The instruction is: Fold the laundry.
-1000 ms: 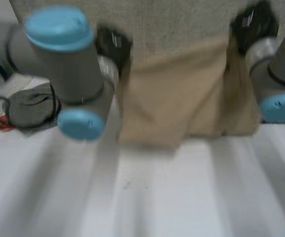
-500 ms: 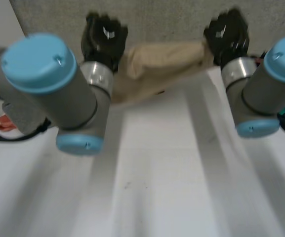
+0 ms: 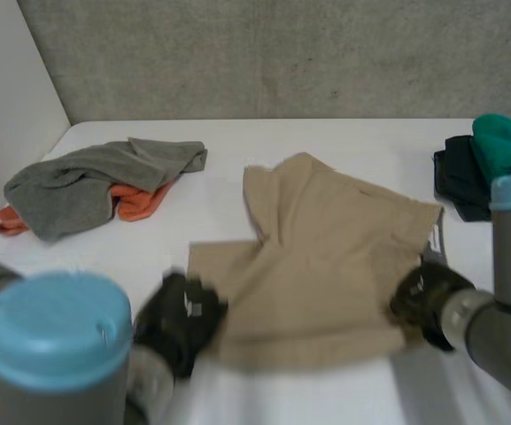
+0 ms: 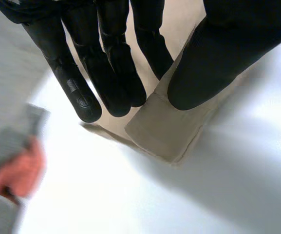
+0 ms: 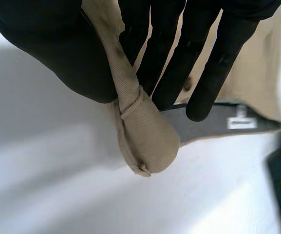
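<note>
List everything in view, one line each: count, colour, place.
tan garment: one, tan, spread mid-table
grey cloth: one, grey, heaped on the table's left side
orange cloth: one, orange, partly under the grey cloth
dark cloth: one, black, at the table's right edge
teal cloth: one, teal, against the dark cloth
table: one, white
wall: one, grey, behind the table
left hand: one, black, pinching the garment's near left corner
right hand: one, black, pinching its near right corner
</note>
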Motion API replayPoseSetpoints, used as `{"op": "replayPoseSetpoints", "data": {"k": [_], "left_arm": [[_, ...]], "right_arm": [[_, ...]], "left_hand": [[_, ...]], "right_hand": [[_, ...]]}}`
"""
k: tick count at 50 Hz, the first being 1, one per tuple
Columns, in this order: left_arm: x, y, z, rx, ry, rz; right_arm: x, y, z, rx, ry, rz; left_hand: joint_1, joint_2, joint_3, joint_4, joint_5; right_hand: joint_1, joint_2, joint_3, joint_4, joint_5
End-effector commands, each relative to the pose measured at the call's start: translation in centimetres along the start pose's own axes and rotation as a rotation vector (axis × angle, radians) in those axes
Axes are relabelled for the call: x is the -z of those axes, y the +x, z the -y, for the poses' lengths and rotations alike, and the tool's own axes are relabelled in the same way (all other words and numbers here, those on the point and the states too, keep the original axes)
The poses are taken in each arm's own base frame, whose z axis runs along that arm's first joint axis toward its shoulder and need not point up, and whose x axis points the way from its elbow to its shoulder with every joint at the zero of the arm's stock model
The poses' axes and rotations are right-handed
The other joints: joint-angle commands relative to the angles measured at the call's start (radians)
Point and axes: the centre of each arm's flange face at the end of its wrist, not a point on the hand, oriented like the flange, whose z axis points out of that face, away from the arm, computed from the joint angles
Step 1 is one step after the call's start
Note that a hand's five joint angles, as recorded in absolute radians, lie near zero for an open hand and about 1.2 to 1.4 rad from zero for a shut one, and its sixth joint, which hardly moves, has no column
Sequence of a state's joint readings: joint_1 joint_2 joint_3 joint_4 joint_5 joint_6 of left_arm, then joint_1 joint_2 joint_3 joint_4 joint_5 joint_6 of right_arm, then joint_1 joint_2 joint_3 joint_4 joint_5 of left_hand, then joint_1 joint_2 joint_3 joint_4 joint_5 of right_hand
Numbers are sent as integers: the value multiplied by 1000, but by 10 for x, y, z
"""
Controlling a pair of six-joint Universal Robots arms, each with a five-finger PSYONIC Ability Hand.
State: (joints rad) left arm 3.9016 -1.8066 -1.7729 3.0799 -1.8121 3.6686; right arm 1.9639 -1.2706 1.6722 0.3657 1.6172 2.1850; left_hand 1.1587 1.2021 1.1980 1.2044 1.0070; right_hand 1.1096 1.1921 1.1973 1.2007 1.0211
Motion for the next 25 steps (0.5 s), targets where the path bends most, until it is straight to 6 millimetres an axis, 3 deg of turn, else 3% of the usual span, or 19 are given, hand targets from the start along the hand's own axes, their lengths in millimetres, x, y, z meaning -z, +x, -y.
{"op": "replayPoseSetpoints", "data": {"k": [1, 10, 12, 13, 15, 20, 25], "left_arm": [[56, 36, -25, -145, -179, -229], [54, 32, -7, -149, -119, -205], [50, 29, 1, -135, -92, -187], [43, 22, 11, -114, -59, -156], [34, 11, 20, -86, -31, -111], [-12, -28, 46, 4, 56, 45], [-53, -49, 65, 52, 165, 131]], "right_arm": [[17, -12, -26, 31, -86, 61], [17, -10, -34, -2, -84, 65], [16, -10, -35, -7, -81, 68], [15, -10, -35, -12, -75, 70], [14, -10, -35, -15, -61, 65], [12, -14, -36, -22, -46, 64], [10, -16, -36, -23, -37, 56]], "left_hand": [[238, 194, 198, 192, 215], [238, 194, 198, 192, 215], [-100, -144, -140, -146, -123], [-687, -730, -726, -732, -710], [-984, -1028, -1023, -1030, -1007], [-948, -992, -988, -994, -971], [-928, -971, -967, -973, -951]], "right_hand": [[287, 204, 199, 196, 201], [287, 204, 199, 196, 201], [287, 204, 199, 196, 201], [287, 204, 199, 196, 201], [287, 204, 199, 196, 201], [287, 204, 199, 196, 201], [287, 204, 199, 196, 201]]}}
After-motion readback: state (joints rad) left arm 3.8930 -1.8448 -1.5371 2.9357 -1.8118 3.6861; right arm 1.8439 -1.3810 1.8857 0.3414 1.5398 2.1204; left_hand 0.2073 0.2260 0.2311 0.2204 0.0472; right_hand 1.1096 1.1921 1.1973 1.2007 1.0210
